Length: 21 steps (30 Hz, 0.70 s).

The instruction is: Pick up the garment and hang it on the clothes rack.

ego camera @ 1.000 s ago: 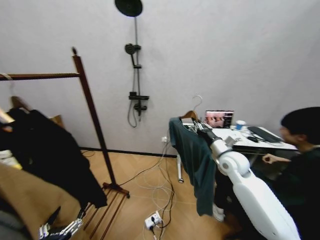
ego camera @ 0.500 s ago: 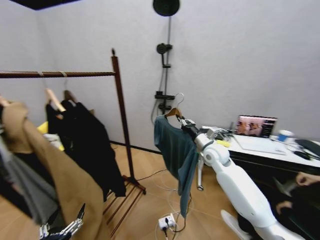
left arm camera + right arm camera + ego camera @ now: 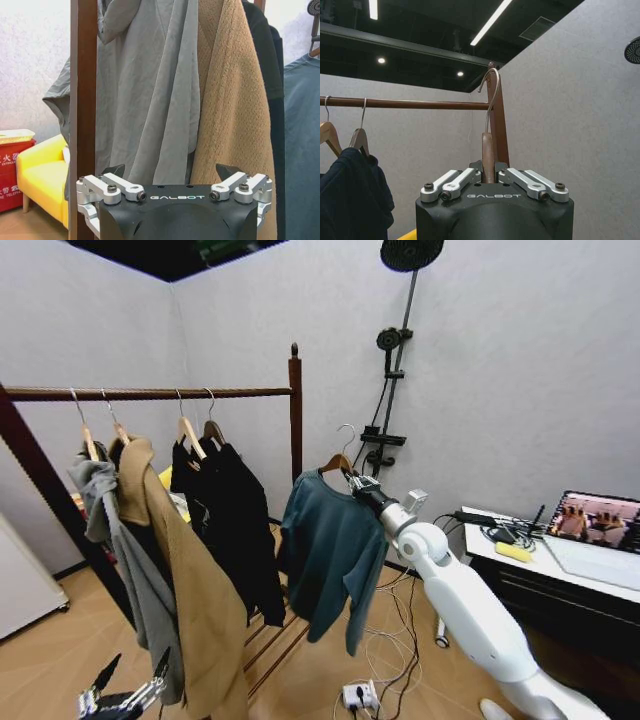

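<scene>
The garment (image 3: 328,545), a dark teal long-sleeved top on a wooden hanger with a metal hook (image 3: 346,435), hangs from my right gripper (image 3: 352,478), which is shut on the hanger's neck. It is held to the right of the clothes rack's knob-topped post (image 3: 295,400), below the level of the top bar (image 3: 150,394). In the right wrist view the hanger (image 3: 488,155) rises between the shut fingers of the gripper (image 3: 489,176), with the bar (image 3: 405,103) beyond. My left gripper (image 3: 125,698) sits low at the view's bottom left, open (image 3: 172,175).
On the rack hang a grey hoodie (image 3: 125,540), a tan coat (image 3: 195,600) and a black coat (image 3: 235,525). A desk (image 3: 570,570) with a laptop stands at right. Cables and a power strip (image 3: 360,697) lie on the floor. A shower fixture (image 3: 392,350) is on the wall.
The whole view has swung left, bringing the rack and its clothes to the centre. My right arm still holds the garment, now close beside the rack's post.
</scene>
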### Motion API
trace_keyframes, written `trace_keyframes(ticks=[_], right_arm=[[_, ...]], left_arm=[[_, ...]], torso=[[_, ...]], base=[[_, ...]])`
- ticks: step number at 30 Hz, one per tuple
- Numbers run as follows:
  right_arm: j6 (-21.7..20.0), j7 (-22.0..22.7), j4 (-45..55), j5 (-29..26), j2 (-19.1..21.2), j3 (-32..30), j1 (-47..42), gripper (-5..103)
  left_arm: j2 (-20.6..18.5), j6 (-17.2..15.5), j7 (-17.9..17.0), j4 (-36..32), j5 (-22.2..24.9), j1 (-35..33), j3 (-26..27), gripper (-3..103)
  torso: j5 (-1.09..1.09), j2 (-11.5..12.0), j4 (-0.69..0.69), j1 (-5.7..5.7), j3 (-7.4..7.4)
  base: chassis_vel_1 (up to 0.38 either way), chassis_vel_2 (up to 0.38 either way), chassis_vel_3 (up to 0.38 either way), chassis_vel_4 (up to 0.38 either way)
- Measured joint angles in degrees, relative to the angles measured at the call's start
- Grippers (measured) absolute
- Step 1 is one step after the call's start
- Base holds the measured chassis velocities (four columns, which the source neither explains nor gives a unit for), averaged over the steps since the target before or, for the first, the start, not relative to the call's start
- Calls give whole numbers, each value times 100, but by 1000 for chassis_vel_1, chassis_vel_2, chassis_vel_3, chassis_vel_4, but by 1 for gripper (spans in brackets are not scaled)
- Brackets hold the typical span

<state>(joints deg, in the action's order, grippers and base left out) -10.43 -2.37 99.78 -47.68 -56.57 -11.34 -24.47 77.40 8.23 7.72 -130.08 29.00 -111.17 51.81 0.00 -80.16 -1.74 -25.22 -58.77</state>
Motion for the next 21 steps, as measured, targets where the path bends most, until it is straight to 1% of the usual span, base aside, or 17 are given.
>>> trace_keyframes(ticks=[6, 11, 15, 17, 19, 21], right_arm=[[-1, -42, 79, 62, -5, 133, 37, 9], [-15, -51, 20, 97, -84, 408, 318, 9], [-21, -62, -278, 147, -300, 720, 767, 9], [-17, -65, -338, 152, -354, 774, 832, 9], [-8, -69, -466, 202, -539, 914, 944, 9], [-5, -75, -503, 220, -601, 953, 981, 9]], left_arm=[[0, 0, 1, 0, 0, 0, 0, 100], [0, 0, 1, 0, 0, 0, 0, 100], [0, 0, 1, 0, 0, 0, 0, 100], [0, 0, 1, 0, 0, 0, 0, 100], [0, 0, 1, 0, 0, 0, 0, 100], [0, 0, 1, 0, 0, 0, 0, 100]], torso=[[0, -89, 0, -51, -41], [0, -143, -1, -77, -67], [-2, -146, 0, -78, -69], [-3, -146, -1, -78, -69], [-1, -139, 0, -76, -69], [0, -136, 0, -74, -67]], base=[[0, 0, 0, 0], [0, 0, 0, 0], [0, 0, 0, 0], [0, 0, 0, 0], [0, 0, 0, 0], [0, 0, 0, 0]])
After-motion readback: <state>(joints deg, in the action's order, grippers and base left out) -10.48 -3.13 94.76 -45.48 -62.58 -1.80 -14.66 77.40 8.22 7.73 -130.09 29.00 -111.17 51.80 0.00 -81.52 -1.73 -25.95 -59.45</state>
